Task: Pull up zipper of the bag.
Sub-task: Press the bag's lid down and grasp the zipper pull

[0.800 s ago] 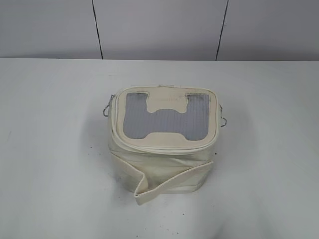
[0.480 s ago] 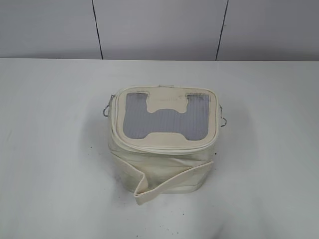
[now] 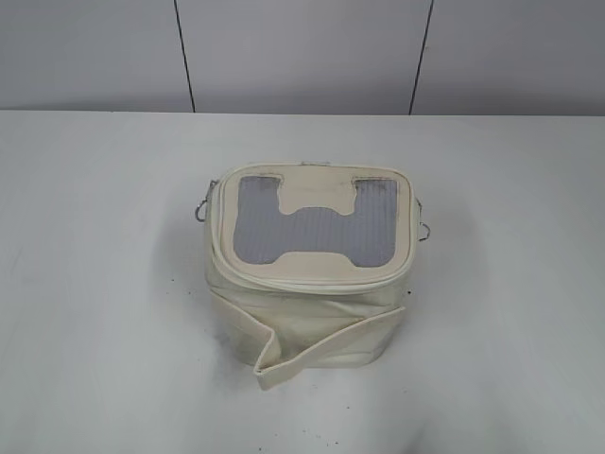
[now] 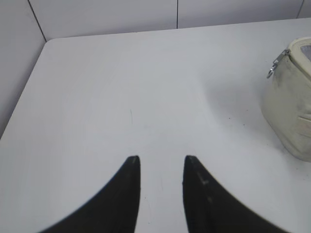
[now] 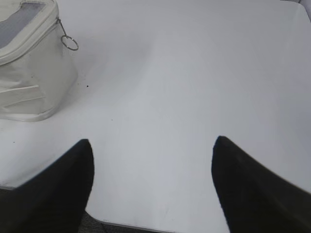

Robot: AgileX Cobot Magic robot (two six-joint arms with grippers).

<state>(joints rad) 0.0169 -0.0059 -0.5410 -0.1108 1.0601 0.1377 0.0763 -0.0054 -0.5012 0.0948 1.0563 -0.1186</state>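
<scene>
The cream-white bag (image 3: 307, 274) stands in the middle of the white table, its lid with a grey mesh window and H-shaped patch facing up. The zipper (image 3: 312, 281) runs round the lid rim. A silver pull with a wire ring hangs at the bag's left side (image 3: 200, 210) and another at its right side (image 3: 424, 230). The left pull shows in the left wrist view (image 4: 275, 64), the right pull in the right wrist view (image 5: 68, 41). My left gripper (image 4: 161, 160) is open, empty, left of the bag (image 4: 291, 102). My right gripper (image 5: 153, 143) is wide open, empty, right of the bag (image 5: 34, 73). Neither gripper shows in the exterior view.
A loose cream strap (image 3: 321, 350) hangs across the bag's front. The white table (image 3: 104, 284) meets a grey panelled wall (image 3: 302, 57) at the back. The table's near edge (image 5: 146, 227) lies under my right gripper; its left edge (image 4: 22, 102) shows in the left wrist view.
</scene>
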